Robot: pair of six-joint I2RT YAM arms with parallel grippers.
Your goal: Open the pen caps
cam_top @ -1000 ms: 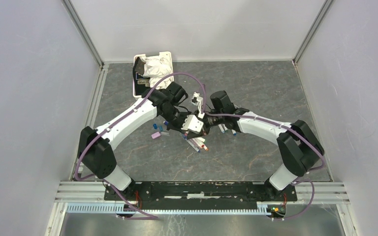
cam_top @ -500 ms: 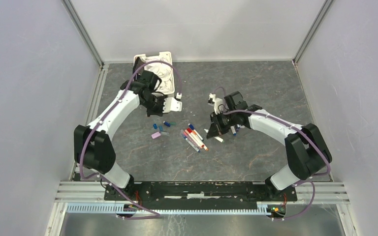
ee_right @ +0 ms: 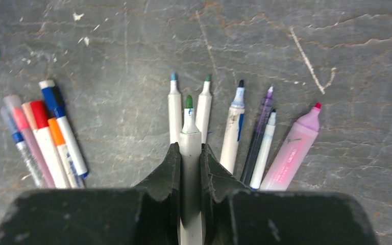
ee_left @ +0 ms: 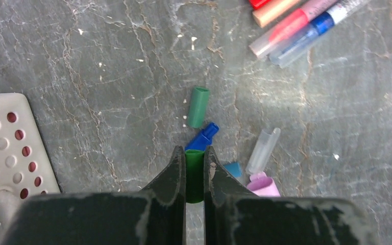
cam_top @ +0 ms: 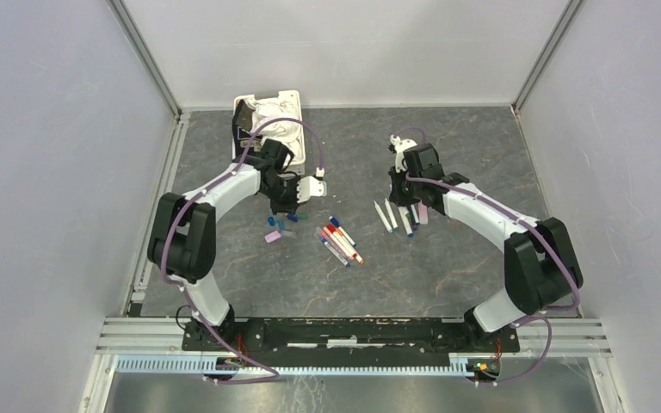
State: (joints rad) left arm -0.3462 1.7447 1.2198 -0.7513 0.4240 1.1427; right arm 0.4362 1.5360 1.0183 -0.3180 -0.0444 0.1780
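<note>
Green cap [ee_left: 194, 178] is off its pen and clamped between the left gripper [ee_left: 194, 153] jaws. It sits just above the loose caps [ee_left: 199, 106], left of the capped bunch [cam_top: 338, 243]. A second ago both grippers were nose to nose over that bunch. They have since swung apart with cap and pen separated, so the pull worked. Right gripper [ee_right: 189, 147] is closed on the bare pen [ee_right: 189, 130], green tip exposed, over the open row [ee_right: 235, 127] right of the bunch. The pen lines up with the row and points the same way. You look to be at drop-off for both: cap to the pile, pen to the row. Neither is released yet. The bunch still has several pens with caps on, so I'd call you roughly halfway, not done. Watch the cap drop: it's round and will likely roll, maybe toward the bunch.
</note>
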